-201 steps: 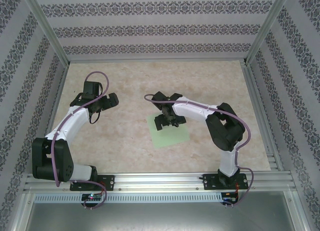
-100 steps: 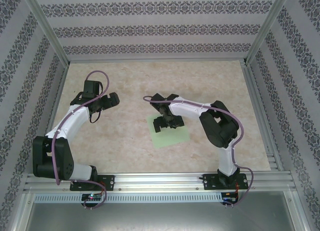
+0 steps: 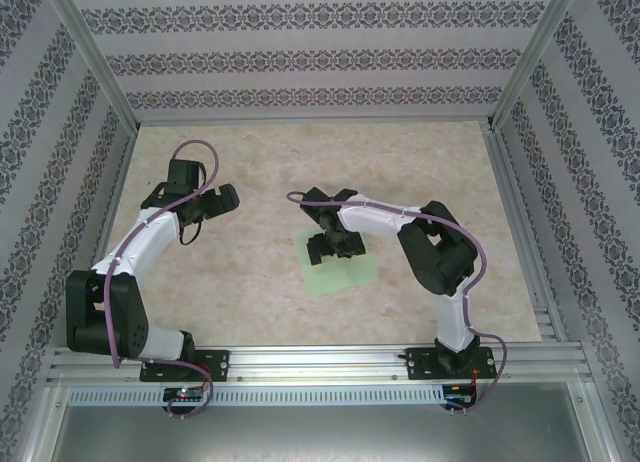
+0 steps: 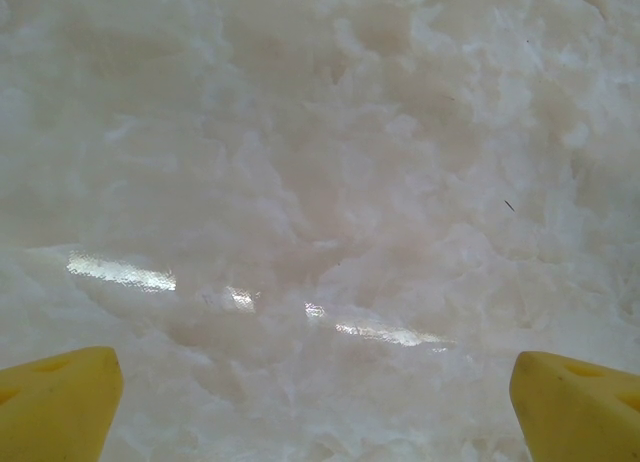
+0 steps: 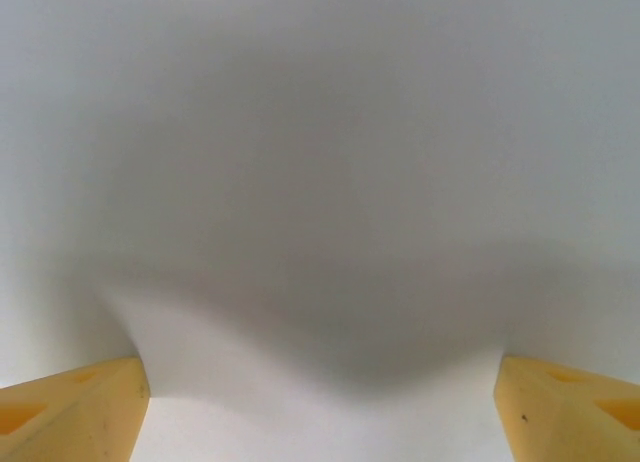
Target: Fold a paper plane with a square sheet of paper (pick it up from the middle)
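1. The square sheet of paper [image 3: 350,274] lies on the marbled table [image 3: 420,152], plain pale green, in front of the right arm's base;
2. The right gripper [image 3: 333,249] is down on the sheet's middle; its jaws are wide, its yellow fingertips [image 5: 75,407] are at the paper, and the paper humps slightly between them;
3. The left gripper [image 3: 212,204] hangs well left of the sheet over bare table, jaws wide, holding nothing.
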